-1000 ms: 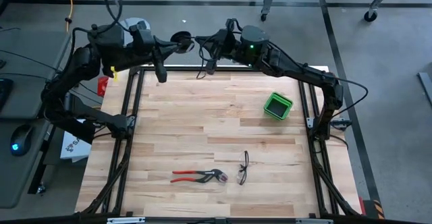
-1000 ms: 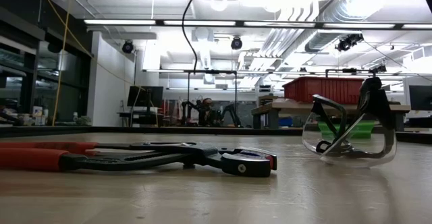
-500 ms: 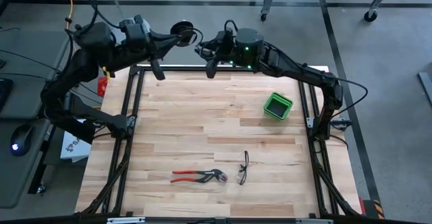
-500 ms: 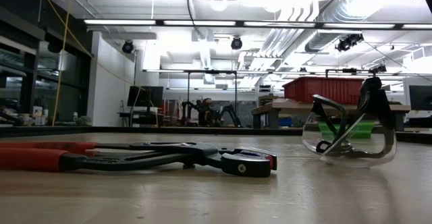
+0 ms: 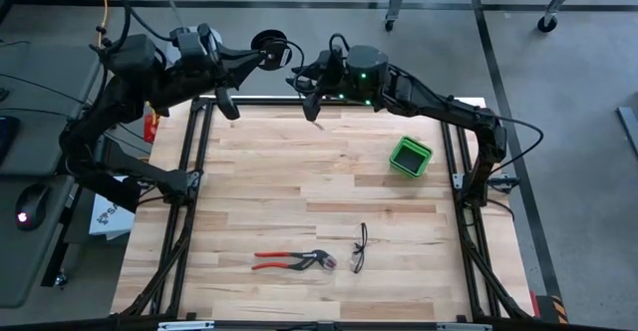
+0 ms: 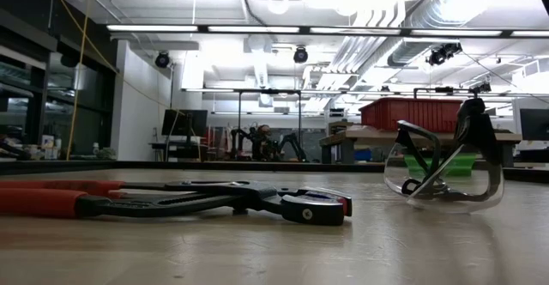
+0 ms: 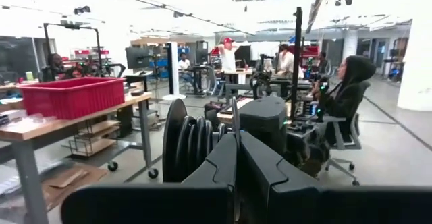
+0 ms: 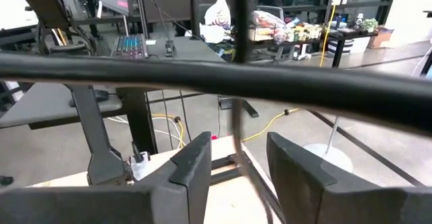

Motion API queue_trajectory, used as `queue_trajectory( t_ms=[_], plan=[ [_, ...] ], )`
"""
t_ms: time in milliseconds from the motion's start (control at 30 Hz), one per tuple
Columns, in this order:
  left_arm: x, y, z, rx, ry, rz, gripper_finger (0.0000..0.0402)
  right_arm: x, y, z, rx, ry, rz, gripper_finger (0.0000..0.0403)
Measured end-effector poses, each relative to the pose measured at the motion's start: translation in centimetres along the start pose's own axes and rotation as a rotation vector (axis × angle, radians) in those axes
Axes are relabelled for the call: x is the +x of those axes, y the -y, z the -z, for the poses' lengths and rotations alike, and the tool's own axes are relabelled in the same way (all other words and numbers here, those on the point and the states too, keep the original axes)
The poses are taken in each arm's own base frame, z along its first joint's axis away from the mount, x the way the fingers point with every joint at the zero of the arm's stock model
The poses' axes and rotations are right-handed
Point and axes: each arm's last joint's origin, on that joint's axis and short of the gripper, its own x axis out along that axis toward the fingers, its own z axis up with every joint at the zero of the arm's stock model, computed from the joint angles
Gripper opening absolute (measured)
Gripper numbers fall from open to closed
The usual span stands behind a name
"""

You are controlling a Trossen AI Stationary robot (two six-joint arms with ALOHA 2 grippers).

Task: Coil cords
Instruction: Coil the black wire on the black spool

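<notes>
Left gripper point(image 7: 236, 150): clamped shut on the coiled cord point(image 7: 189, 146), which sits just ahead of its tips. Right gripper point(image 8: 239, 148): fingers apart, with a loose strand hanging between them. Risk: the ungripped tail may spring outward and loosen the coil.

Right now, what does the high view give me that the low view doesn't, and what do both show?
Only the high view shows both arms at the table's far edge: the left gripper shut on the coiled black cord, the right gripper just beside it, open. Only the low view shows the room behind, with a red bin. Both show the red-handled pliers, the safety glasses and the green container.
</notes>
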Motion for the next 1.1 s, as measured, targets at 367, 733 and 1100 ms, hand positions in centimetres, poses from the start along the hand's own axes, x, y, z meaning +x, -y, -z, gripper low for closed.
queue_trajectory(
  t_ms=[367, 733, 1100],
  plan=[
    [-0.1, 0.3, -0.4, -0.03, 0.035, 0.017, 0.0, -0.3, -1.1, 0.2, -0.072, -0.024, -0.034, 0.012],
    [-0.1, 0.3, -0.4, -0.066, 0.043, 0.002, 0.0, -2.8, -1.2, -1.4, -0.131, -0.011, -0.016, 0.0117],
    [0.5, 0.5, -0.2, -0.105, 0.036, 0.002, 0.0, -3.4, -1.1, -1.9, -0.135, 0.009, -0.015, 0.0116]
  ],
)
